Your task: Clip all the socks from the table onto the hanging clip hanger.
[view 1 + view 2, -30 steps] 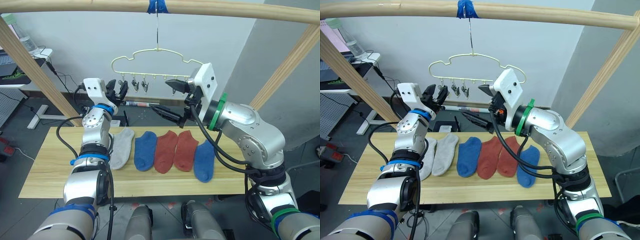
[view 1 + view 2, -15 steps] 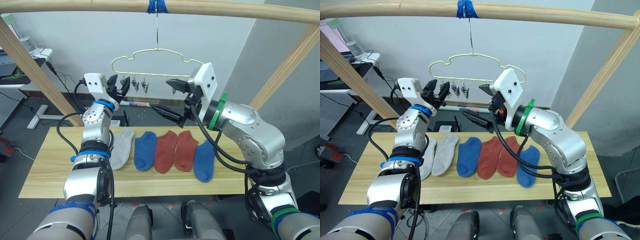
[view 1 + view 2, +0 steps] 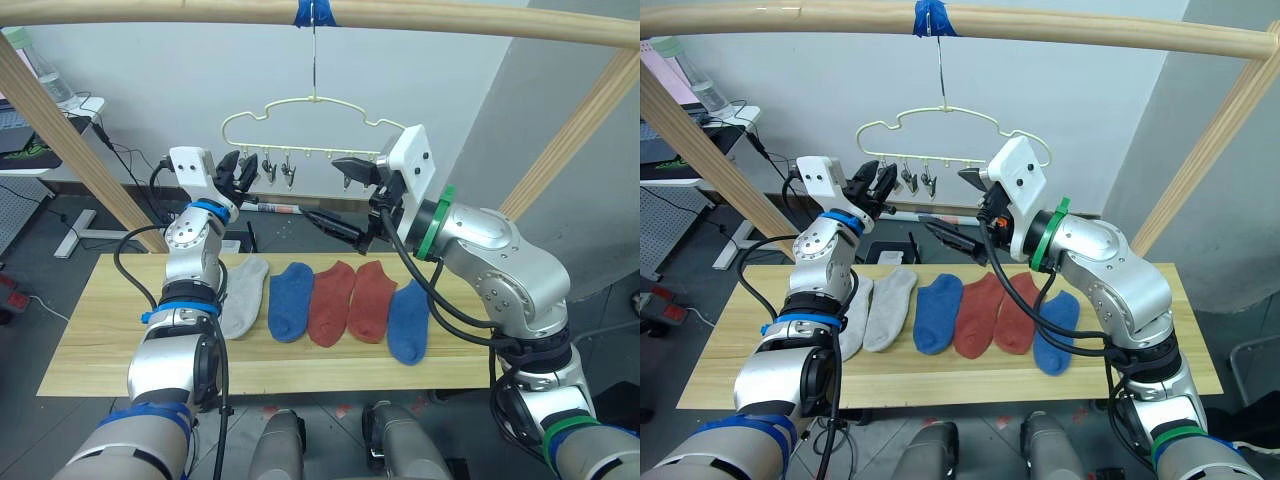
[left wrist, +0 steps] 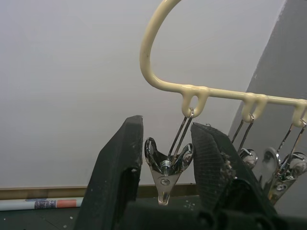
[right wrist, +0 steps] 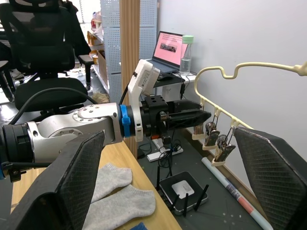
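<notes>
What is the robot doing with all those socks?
It is getting ready to hang them up. All six socks lie in a row on the table; none is clipped yet. The left gripper is raised to the hanger, with its fingers on either side of the end clip but not squeezing it. The right gripper is wide open and holds nothing, up beside the hanger.
</notes>
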Action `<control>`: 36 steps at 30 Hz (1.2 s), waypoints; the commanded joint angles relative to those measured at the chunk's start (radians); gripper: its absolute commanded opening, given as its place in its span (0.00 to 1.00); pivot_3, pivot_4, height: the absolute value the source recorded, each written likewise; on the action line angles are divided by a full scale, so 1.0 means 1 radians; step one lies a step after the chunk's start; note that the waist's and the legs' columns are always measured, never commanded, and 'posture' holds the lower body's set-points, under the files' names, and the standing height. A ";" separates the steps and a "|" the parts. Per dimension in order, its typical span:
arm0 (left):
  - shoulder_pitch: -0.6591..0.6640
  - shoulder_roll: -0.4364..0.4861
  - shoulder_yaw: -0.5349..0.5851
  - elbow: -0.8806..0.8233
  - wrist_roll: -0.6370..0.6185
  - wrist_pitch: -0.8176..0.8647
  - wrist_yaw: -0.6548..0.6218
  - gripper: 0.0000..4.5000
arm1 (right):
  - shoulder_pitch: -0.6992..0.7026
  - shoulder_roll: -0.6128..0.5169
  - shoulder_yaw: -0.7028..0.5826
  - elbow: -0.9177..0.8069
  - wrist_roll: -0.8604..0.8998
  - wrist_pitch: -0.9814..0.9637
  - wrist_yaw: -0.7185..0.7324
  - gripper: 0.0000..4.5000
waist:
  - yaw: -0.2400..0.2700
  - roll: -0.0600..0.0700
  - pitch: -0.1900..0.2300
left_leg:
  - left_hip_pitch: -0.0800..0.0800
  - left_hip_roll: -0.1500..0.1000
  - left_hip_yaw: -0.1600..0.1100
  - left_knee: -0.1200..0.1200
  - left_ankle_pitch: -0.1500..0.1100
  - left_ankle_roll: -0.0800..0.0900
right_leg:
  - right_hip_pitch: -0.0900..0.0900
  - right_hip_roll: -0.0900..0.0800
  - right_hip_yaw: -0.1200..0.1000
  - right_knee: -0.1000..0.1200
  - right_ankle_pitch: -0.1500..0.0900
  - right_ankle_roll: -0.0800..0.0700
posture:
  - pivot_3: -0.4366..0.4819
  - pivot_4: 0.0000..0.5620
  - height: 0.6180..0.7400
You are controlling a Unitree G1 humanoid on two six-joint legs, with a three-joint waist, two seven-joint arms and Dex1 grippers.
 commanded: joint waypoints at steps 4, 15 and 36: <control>-0.017 0.011 -0.006 -0.006 0.011 -0.006 0.000 0.39 | -0.009 0.003 -0.014 -0.035 0.005 -0.015 -0.006 1.00 | 0.000 0.000 0.000 | 0.000 0.000 0.000 0.000 0.000 0.000 | 0.000 0.000 0.000 0.000 0.000 0.000 | 0.40 0.39 1.00; -0.017 0.010 -0.010 0.000 0.016 -0.001 -0.005 0.39 | -0.010 0.005 -0.016 -0.036 0.005 -0.014 -0.008 1.00 | 0.000 0.000 0.000 | 0.000 0.000 0.000 0.000 0.000 0.000 | 0.000 0.000 0.000 0.000 0.000 0.000 | 0.40 0.40 1.00; -0.018 0.015 -0.014 0.006 0.019 -0.012 -0.014 0.15 | -0.008 0.011 -0.018 -0.031 0.007 -0.012 -0.012 1.00 | 0.000 0.000 0.001 | 0.000 0.000 0.000 0.000 0.000 0.000 | 0.000 0.000 0.000 0.000 0.000 0.000 | 0.42 0.41 1.00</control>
